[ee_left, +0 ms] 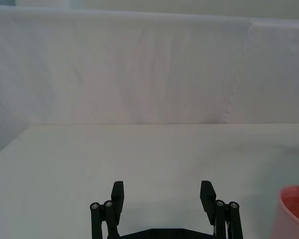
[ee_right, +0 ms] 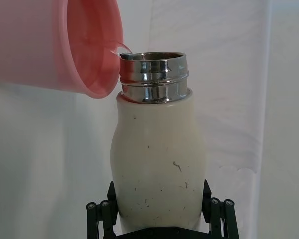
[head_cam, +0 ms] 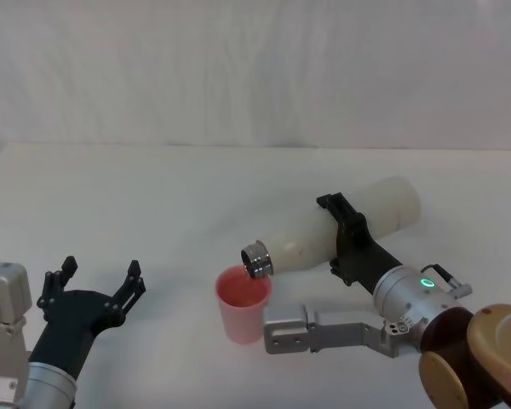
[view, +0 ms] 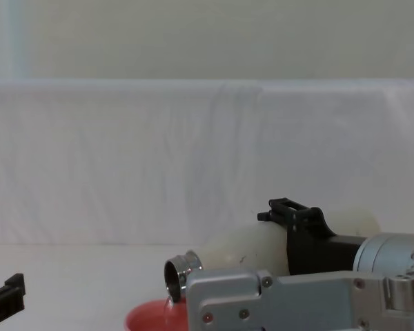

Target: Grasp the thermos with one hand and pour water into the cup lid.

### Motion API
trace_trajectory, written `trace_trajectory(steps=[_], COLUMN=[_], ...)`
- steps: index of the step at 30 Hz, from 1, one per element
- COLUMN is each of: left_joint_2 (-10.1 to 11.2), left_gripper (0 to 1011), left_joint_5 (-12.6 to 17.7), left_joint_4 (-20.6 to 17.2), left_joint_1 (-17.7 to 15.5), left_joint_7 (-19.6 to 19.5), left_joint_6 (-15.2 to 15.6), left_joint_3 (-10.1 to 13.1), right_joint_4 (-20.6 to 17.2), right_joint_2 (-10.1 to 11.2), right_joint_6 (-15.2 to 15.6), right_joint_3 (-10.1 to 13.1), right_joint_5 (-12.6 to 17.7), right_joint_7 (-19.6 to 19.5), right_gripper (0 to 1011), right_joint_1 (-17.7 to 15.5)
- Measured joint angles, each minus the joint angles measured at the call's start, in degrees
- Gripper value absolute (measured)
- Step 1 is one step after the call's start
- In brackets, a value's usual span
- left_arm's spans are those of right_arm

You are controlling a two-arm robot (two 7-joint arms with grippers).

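The cream-white thermos (head_cam: 311, 239) lies tilted almost level above the table, its steel neck (head_cam: 257, 259) dipping over the pink cup lid (head_cam: 243, 302). My right gripper (head_cam: 347, 240) is shut on the thermos around its middle. In the right wrist view the thermos (ee_right: 159, 154) fills the centre, with black fingers (ee_right: 208, 196) on both sides, and a thin stream of water runs from its lip into the cup lid (ee_right: 65, 45). The chest view shows the thermos (view: 248, 247) over the cup lid's rim (view: 148, 318). My left gripper (head_cam: 94, 285) rests open at the lower left, holding nothing.
A white table (head_cam: 153, 196) runs back to a white cloth wall (head_cam: 255, 68). The right arm's grey metal housing (head_cam: 311, 328) juts forward just right of the cup lid. In the left wrist view the cup lid (ee_left: 294, 214) sits beside my open left gripper (ee_left: 163, 196).
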Motion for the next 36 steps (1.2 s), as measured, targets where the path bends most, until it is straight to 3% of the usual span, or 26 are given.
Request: trace_trajectory(steps=[13,26,29,31,32,34,35,36], left_joint_2=[0.0,0.0,0.0,0.0,0.0,0.0,0.0,0.0], left_gripper=[1001,1001,1001,1001,1001,1001,1001,1001], left_joint_5=[0.0,0.0,0.0,0.0,0.0,0.0,0.0,0.0], left_joint_4=[0.0,0.0,0.0,0.0,0.0,0.0,0.0,0.0], left_joint_1=[0.0,0.0,0.0,0.0,0.0,0.0,0.0,0.0], left_joint_7=[0.0,0.0,0.0,0.0,0.0,0.0,0.0,0.0], left_joint_6=[0.0,0.0,0.0,0.0,0.0,0.0,0.0,0.0], left_joint_3=[0.0,0.0,0.0,0.0,0.0,0.0,0.0,0.0], right_joint_4=[-0.9,-5.1,-6.5,-7.8,-7.8,-8.4,-8.4,-8.4], right_joint_2=[0.1,0.4,0.4,0.0,0.0,-0.7,-0.7,-1.2], right_joint_6=[-0.1,-0.7,-1.0,-1.8,-1.8,-2.8,-2.8,-3.4], right_joint_3=[1.1,5.2,6.7,8.8,8.8,11.3,11.3,12.6], right_joint_5=[1.4,7.5,9.6,12.9,12.9,17.3,17.3,19.4], right_joint_7=[-0.6,-2.3,-3.1,-3.9,-3.9,-4.7,-4.7,-5.1], right_gripper=[960,960,960,960,960,960,960,960], right_joint_1=[-0.9,-5.4,-6.9,-8.6,-8.6,-10.3,-10.3,-11.1])
